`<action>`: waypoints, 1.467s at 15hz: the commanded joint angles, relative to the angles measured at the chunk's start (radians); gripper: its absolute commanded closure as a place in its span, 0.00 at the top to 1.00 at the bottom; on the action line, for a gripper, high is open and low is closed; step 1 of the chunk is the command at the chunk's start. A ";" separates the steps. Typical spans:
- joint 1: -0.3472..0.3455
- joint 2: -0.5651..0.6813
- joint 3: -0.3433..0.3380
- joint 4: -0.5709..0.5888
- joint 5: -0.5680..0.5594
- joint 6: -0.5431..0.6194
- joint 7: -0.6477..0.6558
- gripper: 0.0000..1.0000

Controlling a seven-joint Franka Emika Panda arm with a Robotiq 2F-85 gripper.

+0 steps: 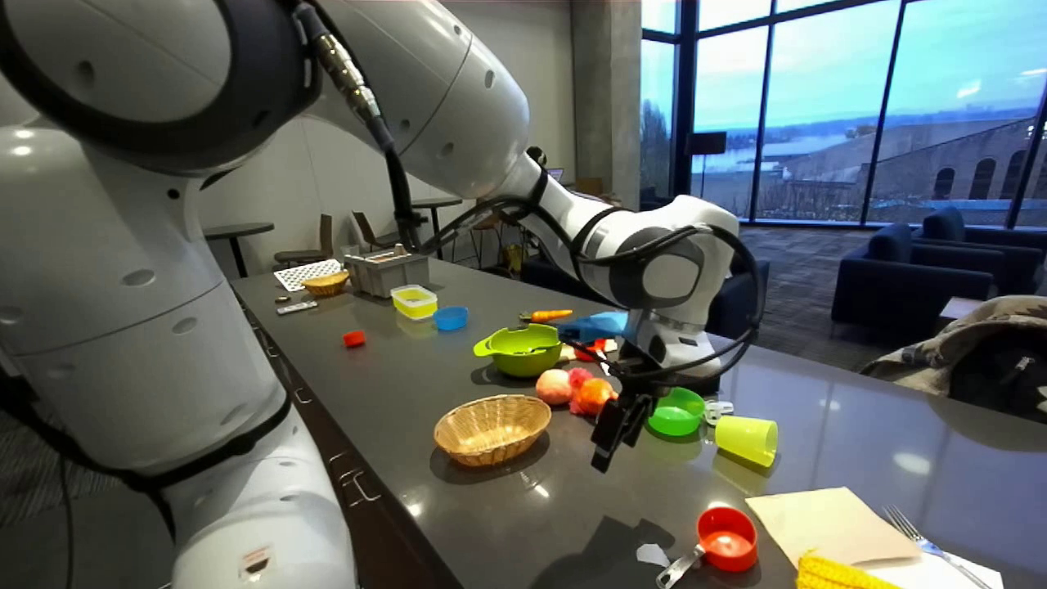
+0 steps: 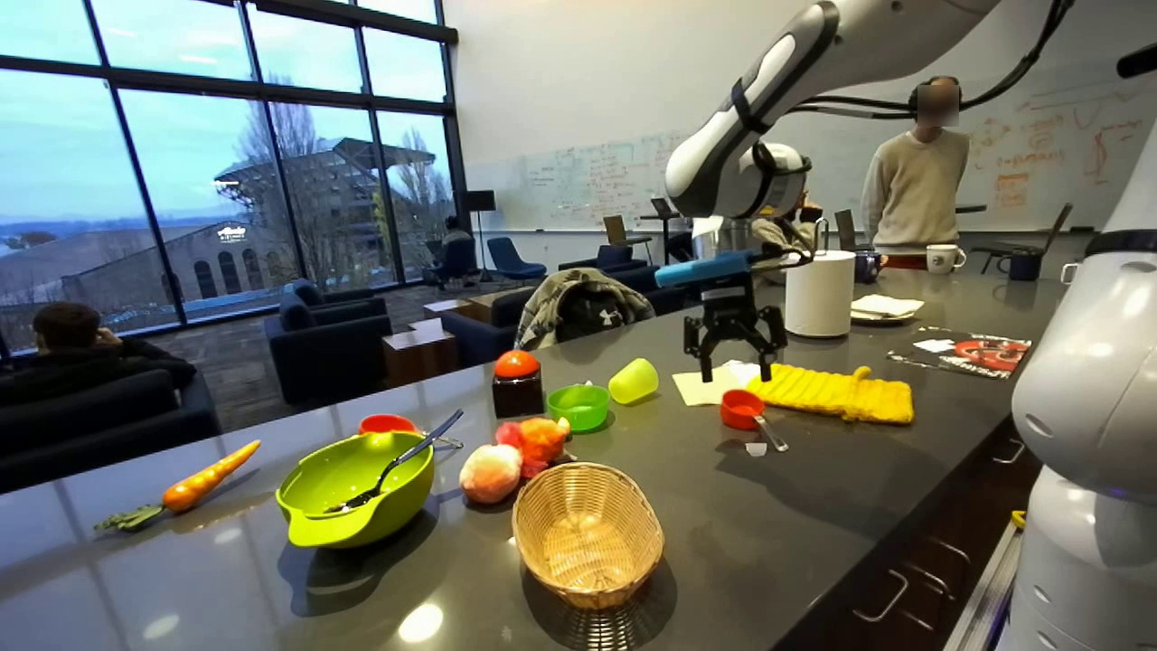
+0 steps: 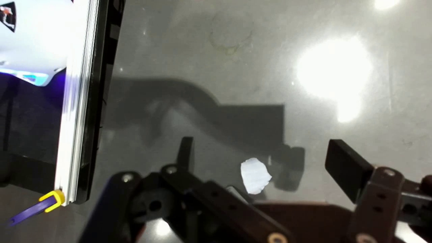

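My gripper is open and empty, above the dark counter; it shows in both exterior views (image 1: 615, 446) (image 2: 738, 372) and in the wrist view (image 3: 261, 148). In the wrist view a torn white paper scrap (image 3: 255, 176) lies on the counter below and between the fingers, apart from them. A red measuring cup (image 1: 728, 544) (image 2: 741, 410) with a metal handle stands beside the scrap. In the wrist view most of the cup is hidden behind the gripper. A yellow knitted cloth (image 2: 832, 394) and a cream paper (image 1: 826, 515) lie beyond the cup.
A wicker basket (image 1: 493, 432) (image 2: 587, 538), a lime-green bowl (image 2: 316, 529) with a fork-like utensil, plush toys (image 2: 491, 473), a green bowl (image 2: 578, 411) and a yellow cup (image 1: 746, 438) stand nearby. A white cylinder (image 2: 819, 298) stands behind the gripper. The counter edge (image 3: 101, 135) shows left.
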 commanded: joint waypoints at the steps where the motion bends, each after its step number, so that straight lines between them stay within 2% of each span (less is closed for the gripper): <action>1: -0.046 -0.019 -0.056 -0.034 0.002 0.008 -0.069 1.00; 6: -0.123 0.030 -0.135 -0.013 -0.055 0.041 -0.170 1.00; 11: -0.194 0.120 -0.190 0.046 -0.228 0.181 -0.136 1.00; 13: -0.192 0.162 -0.208 0.090 -0.197 0.169 -0.222 1.00; 14: -0.181 0.161 -0.208 0.099 -0.168 0.151 -0.309 1.00; 15: -0.186 0.131 -0.210 0.056 -0.196 0.175 -0.222 1.00; 17: -0.181 0.156 -0.212 0.082 -0.183 0.172 -0.277 1.00; 22: -0.177 0.163 -0.211 0.089 -0.182 0.170 -0.289 1.00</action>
